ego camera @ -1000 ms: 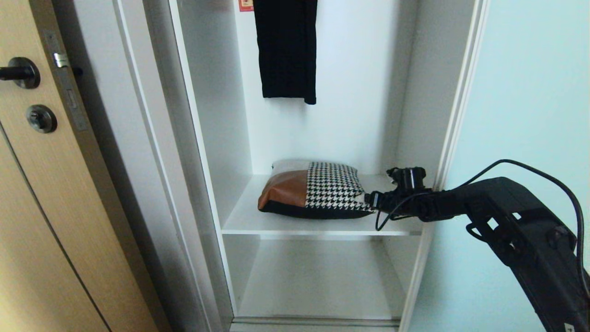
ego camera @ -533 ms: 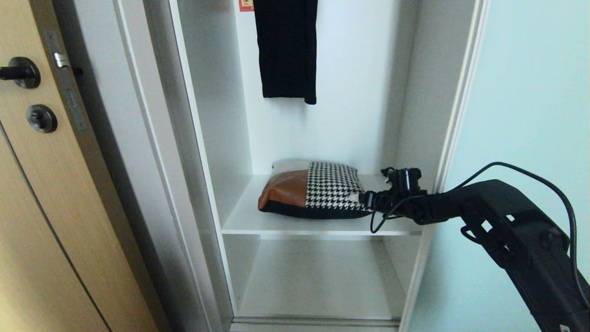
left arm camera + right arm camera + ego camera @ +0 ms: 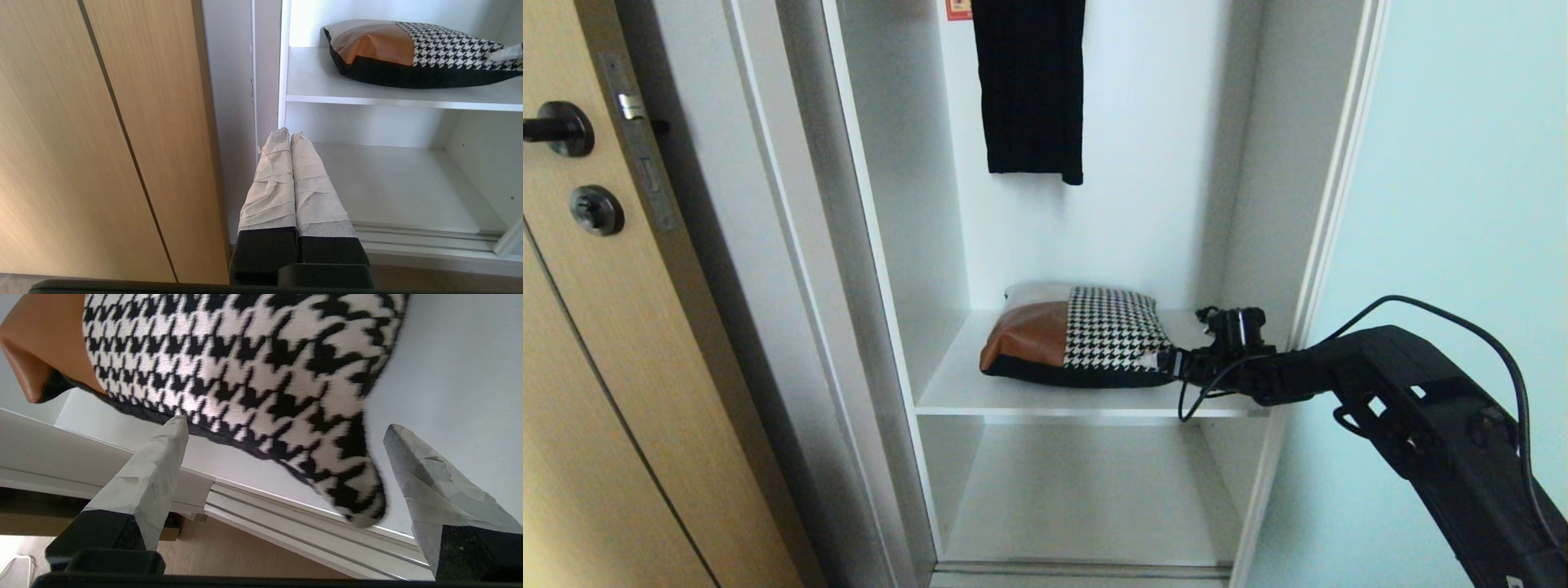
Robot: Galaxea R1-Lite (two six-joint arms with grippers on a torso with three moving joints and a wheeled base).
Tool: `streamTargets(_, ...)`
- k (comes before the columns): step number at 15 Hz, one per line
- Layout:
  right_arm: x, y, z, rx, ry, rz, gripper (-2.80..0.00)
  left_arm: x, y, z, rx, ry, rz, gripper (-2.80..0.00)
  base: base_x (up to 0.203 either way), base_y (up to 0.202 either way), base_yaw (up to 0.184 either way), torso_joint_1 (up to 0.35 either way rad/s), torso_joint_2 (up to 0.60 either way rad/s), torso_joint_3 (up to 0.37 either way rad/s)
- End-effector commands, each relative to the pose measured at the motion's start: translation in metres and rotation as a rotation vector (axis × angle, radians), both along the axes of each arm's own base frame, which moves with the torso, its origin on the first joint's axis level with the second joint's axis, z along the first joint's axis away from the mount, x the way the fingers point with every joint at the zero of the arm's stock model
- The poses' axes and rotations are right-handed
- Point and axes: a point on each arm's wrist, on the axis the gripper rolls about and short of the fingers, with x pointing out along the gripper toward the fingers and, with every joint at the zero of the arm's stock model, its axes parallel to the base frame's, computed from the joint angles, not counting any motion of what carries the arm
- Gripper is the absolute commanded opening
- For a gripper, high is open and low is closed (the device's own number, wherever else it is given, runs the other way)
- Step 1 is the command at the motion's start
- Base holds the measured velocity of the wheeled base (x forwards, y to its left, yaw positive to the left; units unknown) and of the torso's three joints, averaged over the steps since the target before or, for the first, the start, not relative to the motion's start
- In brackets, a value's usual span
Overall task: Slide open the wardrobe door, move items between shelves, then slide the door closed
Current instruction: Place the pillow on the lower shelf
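A light wood door point(image 3: 596, 384) stands at the left, with a dark lever handle point(image 3: 556, 129) and a round lock point(image 3: 596, 210) below it. A black garment point(image 3: 1031, 86) hangs inside the wardrobe, beside a small red sticker point(image 3: 958, 10).

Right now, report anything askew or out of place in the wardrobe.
Nothing stands out. The cushion lies flat on the upper shelf, and the right gripper has open jaws around its houndstooth corner.
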Motion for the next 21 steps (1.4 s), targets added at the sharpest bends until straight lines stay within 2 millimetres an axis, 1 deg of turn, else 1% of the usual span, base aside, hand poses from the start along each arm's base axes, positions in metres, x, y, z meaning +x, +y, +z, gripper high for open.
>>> streamTargets(1, 0.000, 0.002, 0.001, 0.006, -0.010, 0.002, 0.00, 0.000, 0.000, 0.000, 0.000, 0.002, 0.001, -2.80, 0.000, 0.000, 0.000, 0.000, 0.00, 0.000)
streamTargets(6, 0.000, 0.002, 0.009, 0.010, -0.031, 0.004, 0.00, 0.000, 0.000, 0.000, 0.000, 0.002, 0.001, -2.80, 0.000, 0.000, 0.000, 0.000, 0.00, 0.000)
streamTargets(9, 0.001, 0.004, 0.010, 0.012, -0.042, 0.007, 0.00, 0.000, 0.000, 0.000, 0.000, 0.002, 0.001, -2.80, 0.000, 0.000, 0.000, 0.000, 0.00, 0.000)
streamTargets(10, 0.001, 0.005, 0.010, 0.014, -0.055, 0.009, -2.80, 0.000, 0.000, 0.000, 0.000, 0.002, 0.001, -2.80, 0.000, 0.000, 0.000, 0.000, 0.00, 0.000)
streamTargets(18, 0.001, 0.010, -0.004, 0.010, -0.036, 0.019, -2.80, 0.000, 0.000, 0.000, 0.000, 0.002, 0.001, -2.80, 0.000, 0.000, 0.000, 0.000, 0.00, 0.000)
streamTargets(21, 0.000, 0.009, 0.002, 0.007, -0.032, 0.004, -2.80, 0.000, 0.000, 0.000, 0.000, 0.002, 0.000, -2.80, 0.000, 0.000, 0.000, 0.000, 0.00, 0.000)
